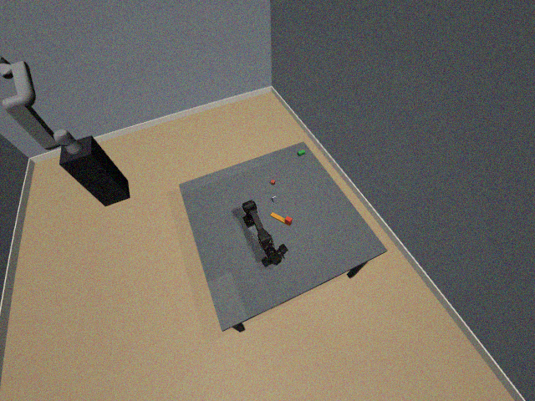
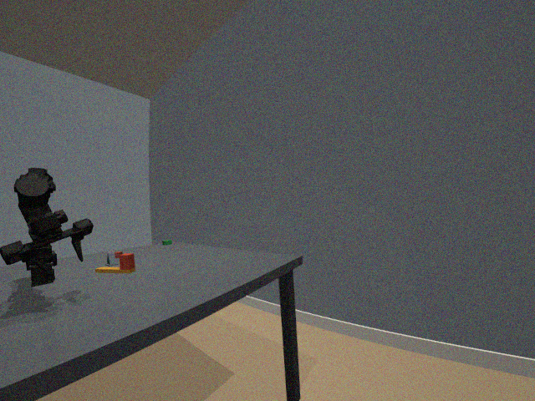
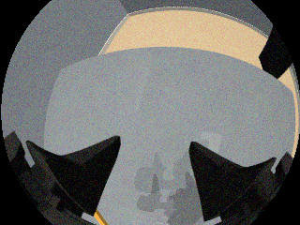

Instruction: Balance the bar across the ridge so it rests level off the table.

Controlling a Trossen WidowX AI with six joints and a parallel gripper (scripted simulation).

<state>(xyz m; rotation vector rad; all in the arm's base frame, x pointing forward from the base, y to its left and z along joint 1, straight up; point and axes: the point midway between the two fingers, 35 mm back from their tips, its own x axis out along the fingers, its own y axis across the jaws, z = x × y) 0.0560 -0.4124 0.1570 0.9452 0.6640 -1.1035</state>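
Black parallel-jaw gripper (image 1: 275, 255) open, holding nothing.
Hovering over grey table (image 1: 328, 241), well apart from flat yellow bar (image 1: 277, 217) touching red cube (image 1: 287, 220).

Black arm's open gripper (image 2: 47, 250) hovering over grey table (image 2: 181, 276), beside yellow bar (image 2: 108, 270) touching red block (image 2: 126, 261).
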